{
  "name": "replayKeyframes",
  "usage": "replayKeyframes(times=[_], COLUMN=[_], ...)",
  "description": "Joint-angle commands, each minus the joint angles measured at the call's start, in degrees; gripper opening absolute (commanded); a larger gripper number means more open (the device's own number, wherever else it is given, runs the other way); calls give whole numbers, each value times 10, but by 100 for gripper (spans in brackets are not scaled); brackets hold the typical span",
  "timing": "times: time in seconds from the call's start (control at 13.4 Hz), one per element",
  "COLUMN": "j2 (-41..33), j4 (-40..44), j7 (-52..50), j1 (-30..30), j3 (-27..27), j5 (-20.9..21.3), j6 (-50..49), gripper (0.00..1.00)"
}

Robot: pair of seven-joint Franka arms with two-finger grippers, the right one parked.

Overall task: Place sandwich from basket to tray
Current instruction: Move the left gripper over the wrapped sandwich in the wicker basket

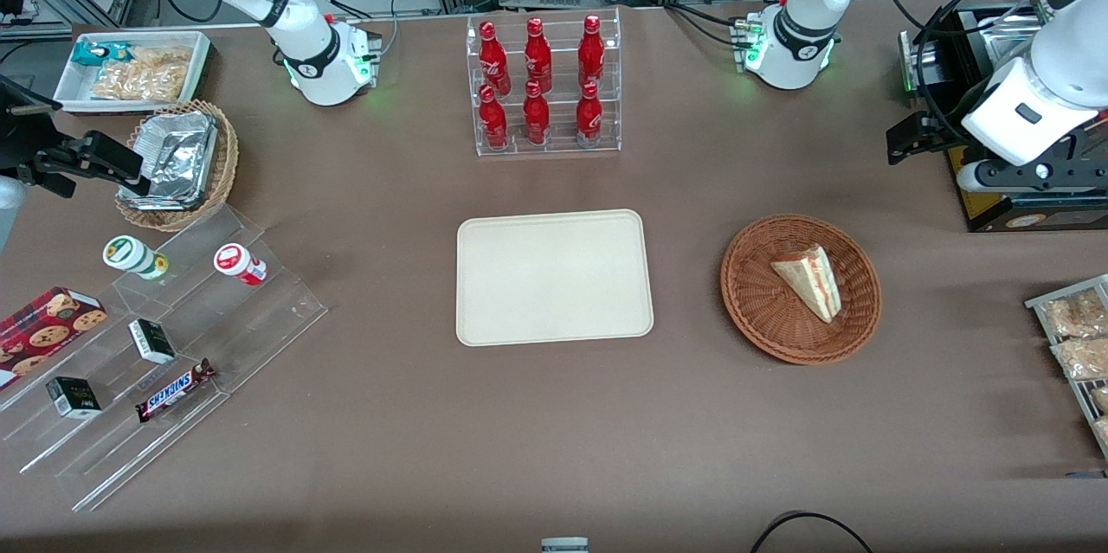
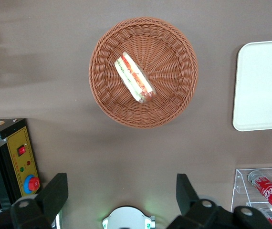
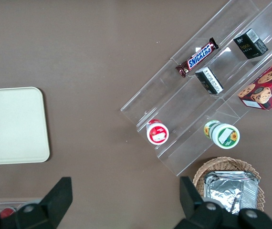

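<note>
Front view had my gripper [image 1: 930,142] high near the table edge, jaws apart, sandwich [image 1: 811,279] untouched in basket [image 1: 753,311], tray [image 1: 554,276] bare.

"SNICKERS" reads on the candy bar [image 1: 176,389] [image 3: 198,57] lying on the clear stepped rack [image 1: 164,345]. One red bottle [image 2: 270,188] in the clear bottle stand shows white script beginning "Co". The labels on the other packets cannot be read.
</note>
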Motion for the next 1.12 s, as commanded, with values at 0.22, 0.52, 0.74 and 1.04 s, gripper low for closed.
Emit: replayKeyframes(times=[0.22,0.52,0.74,1.04], j2=[16,65,64,68], j4=[-16,-58,-133,-205], j7=[6,1,-16,-117], j1=[1,2,2,-1], j3=[0,0,0,0], j5=[2,5,11,35], j6=[-12,47,153,251], gripper=[100,100,100,100])
